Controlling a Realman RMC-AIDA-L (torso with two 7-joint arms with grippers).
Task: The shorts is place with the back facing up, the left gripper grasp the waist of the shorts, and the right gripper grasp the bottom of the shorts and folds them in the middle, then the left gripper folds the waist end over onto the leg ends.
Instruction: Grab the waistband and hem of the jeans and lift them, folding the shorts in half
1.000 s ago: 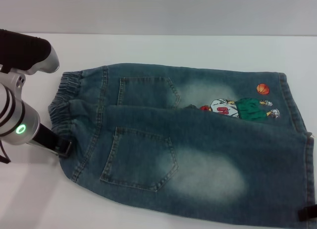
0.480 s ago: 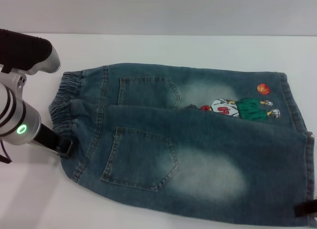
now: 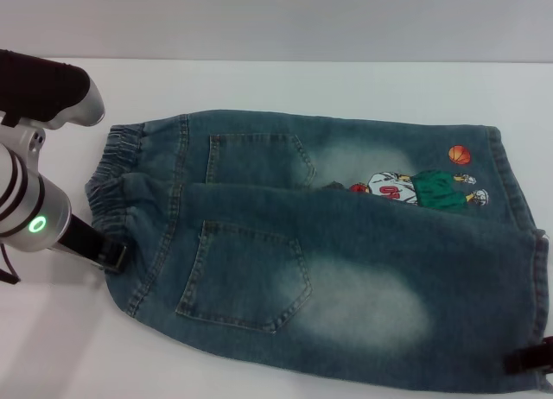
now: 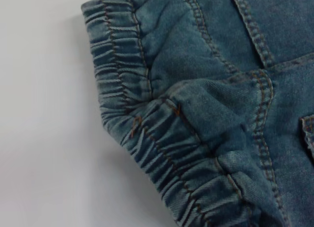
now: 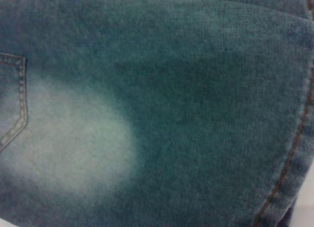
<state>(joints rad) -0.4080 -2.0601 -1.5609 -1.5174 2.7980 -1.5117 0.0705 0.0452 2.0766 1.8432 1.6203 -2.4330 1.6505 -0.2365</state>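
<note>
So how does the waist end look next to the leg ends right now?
The waist is narrow, gathered and puckered; the leg ends are wide, flat and straight-stitched. The left gripper is at the waist, the right gripper at the leg ends. Both lie flat on the table.

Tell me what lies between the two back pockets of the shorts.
In the head view, only denim: the folded edge of the near leg runs between the far pocket and near pocket of the shorts.

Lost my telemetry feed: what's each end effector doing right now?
Left end effector: at the waist of the shorts; open or closed cannot be told.
Right end effector: at the leg hem; cannot be told.
</note>
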